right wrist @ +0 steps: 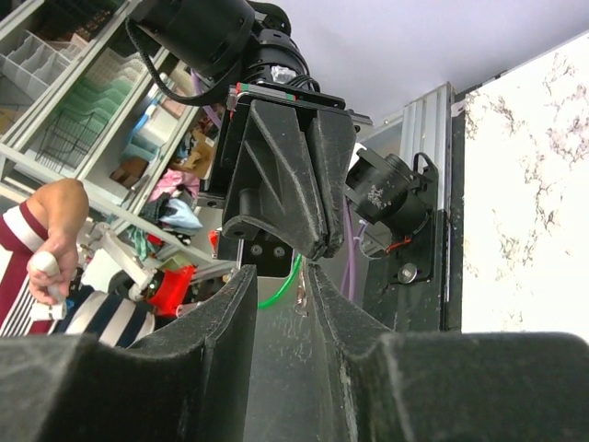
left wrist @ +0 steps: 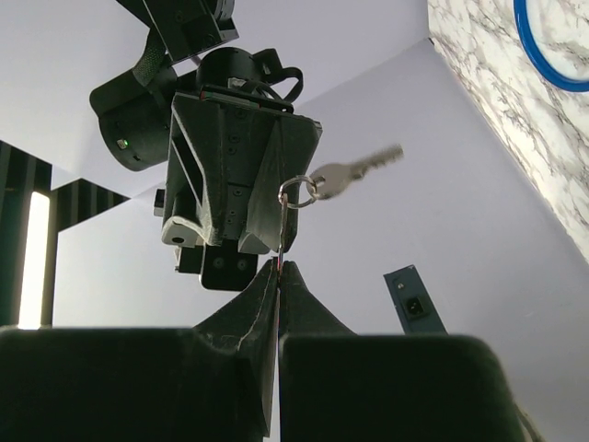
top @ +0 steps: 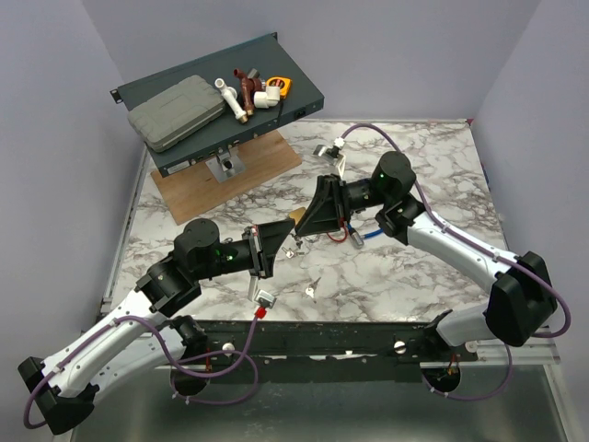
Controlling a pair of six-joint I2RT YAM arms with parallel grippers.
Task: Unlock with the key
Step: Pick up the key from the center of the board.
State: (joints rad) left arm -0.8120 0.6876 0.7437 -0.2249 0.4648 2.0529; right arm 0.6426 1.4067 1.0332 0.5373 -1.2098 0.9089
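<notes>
My left gripper point(top: 273, 243) point(left wrist: 278, 267) is shut on the key point(left wrist: 278, 241), a thin silver blade seen edge-on between its fingertips. A ring point(left wrist: 295, 191) hangs from it with a second silver key point(left wrist: 354, 172) dangling off to the right. My right gripper point(top: 311, 219) point(right wrist: 276, 272) faces the left one, tip to tip. It is closing on the brass padlock point(top: 299, 215), whose scratched metal body point(right wrist: 276, 368) fills the gap between its fingers. The keyhole is hidden from all views.
A loose small key point(top: 313, 288) lies on the marble table point(top: 414, 267) in front of the grippers. At the back left a dark rack unit point(top: 304, 92) on a wooden board point(top: 267, 166) carries a grey case point(top: 175, 112) and pipe fittings point(top: 244, 92).
</notes>
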